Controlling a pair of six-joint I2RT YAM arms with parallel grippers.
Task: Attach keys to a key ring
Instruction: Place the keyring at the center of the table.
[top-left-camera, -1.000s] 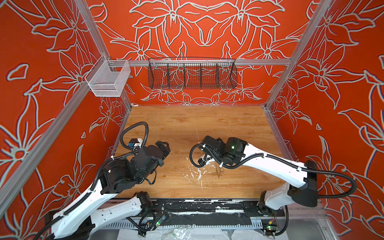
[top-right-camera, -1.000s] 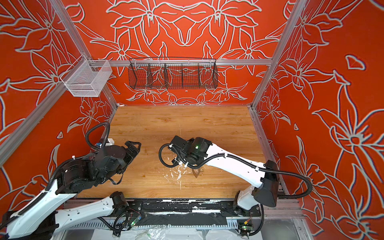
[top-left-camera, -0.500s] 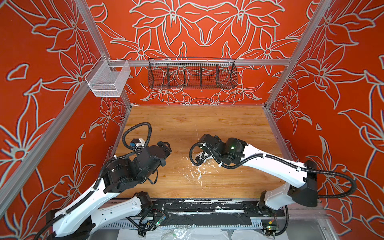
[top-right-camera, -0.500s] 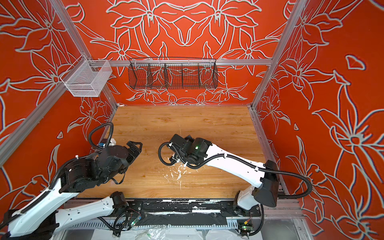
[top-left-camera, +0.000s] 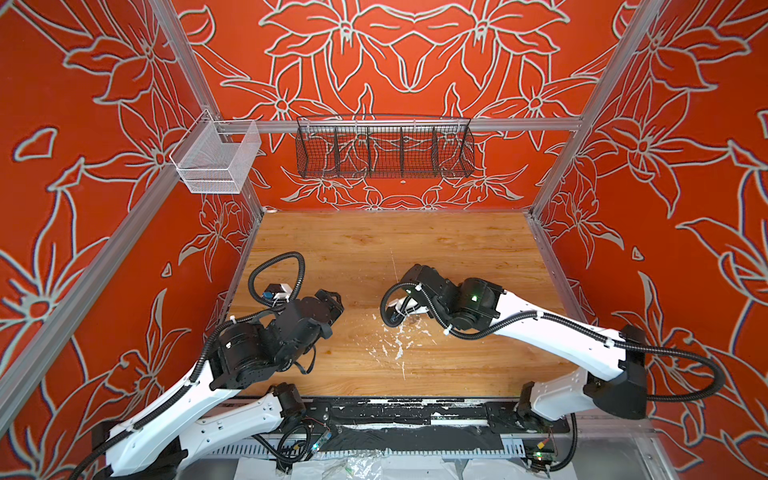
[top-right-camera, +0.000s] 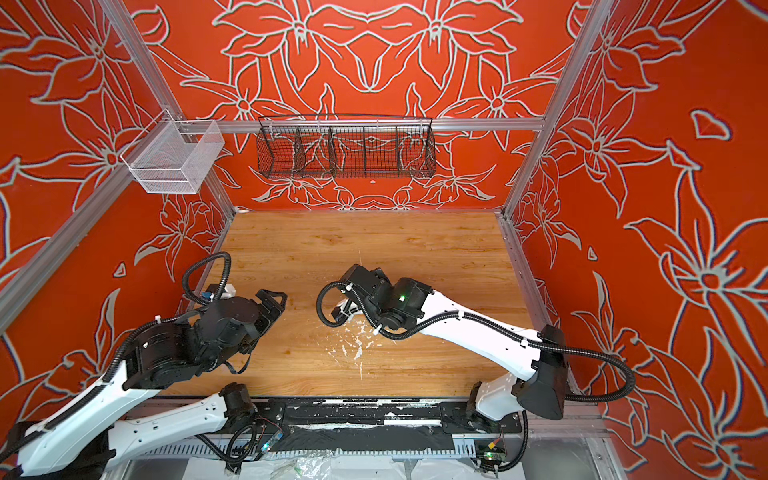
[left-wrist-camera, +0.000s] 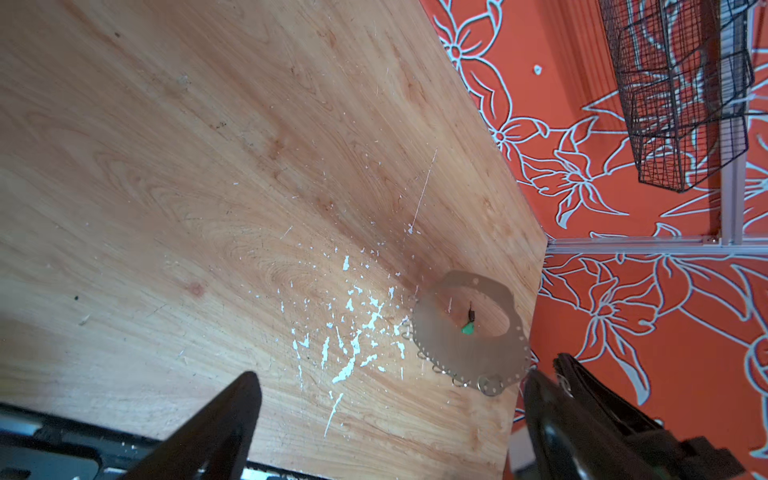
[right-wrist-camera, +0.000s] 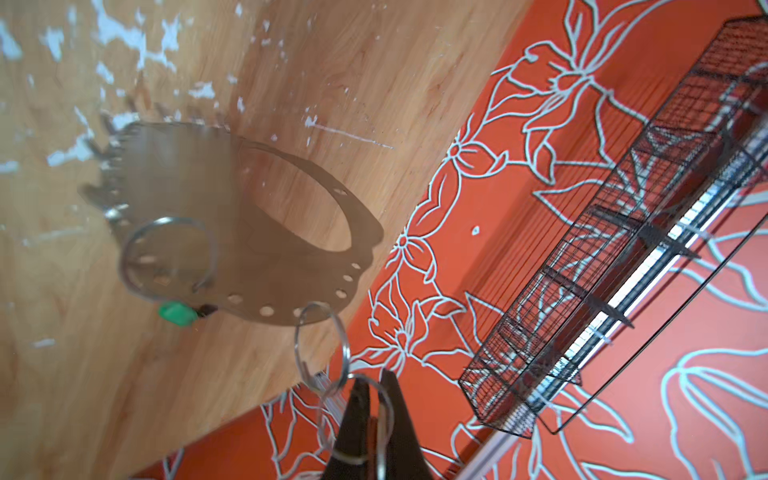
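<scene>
**Right wrist view: key ring hangs from the shut right claw, left claw wide beside it**

Right wrist view shows the right claw (right-wrist-camera: 374, 399) closed tight, its two dark fingers pinching a wire split ring (right-wrist-camera: 320, 415). That ring links through a second split ring (right-wrist-camera: 296, 345), which is threaded through a hole in the rim of the key ring (right-wrist-camera: 270, 274). The key ring, a flat grey oval plate with a row of holes along its edge, hangs out from the claw by this short chain and tilts above the counter (right-wrist-camera: 124, 374). I cannot tell whether its far edge touches the wood. A larger wire ring (right-wrist-camera: 124, 257) lies against the plate's face. The green key (right-wrist-camera: 178, 313) sits at the plate's edge just beside that ring. How it is fastened is too blurred to make out.

In the left wrist view the left claw (left-wrist-camera: 392, 376) stands wide, with nothing between its fingers. The key ring (left-wrist-camera: 440, 340) is ahead of the claw, just beside one fingertip (left-wrist-camera: 536, 382) and well apart from the other. The green key (left-wrist-camera: 468, 329) shows through the oval opening. White paint flecks (left-wrist-camera: 353, 332) lie scattered on the counter (left-wrist-camera: 208, 166) next to the plate.

In both top views the left claw (top-left-camera: 332, 298) (top-right-camera: 272, 297) points across the counter toward the right arm's wrist, which hides the right claw and what it holds.
</scene>
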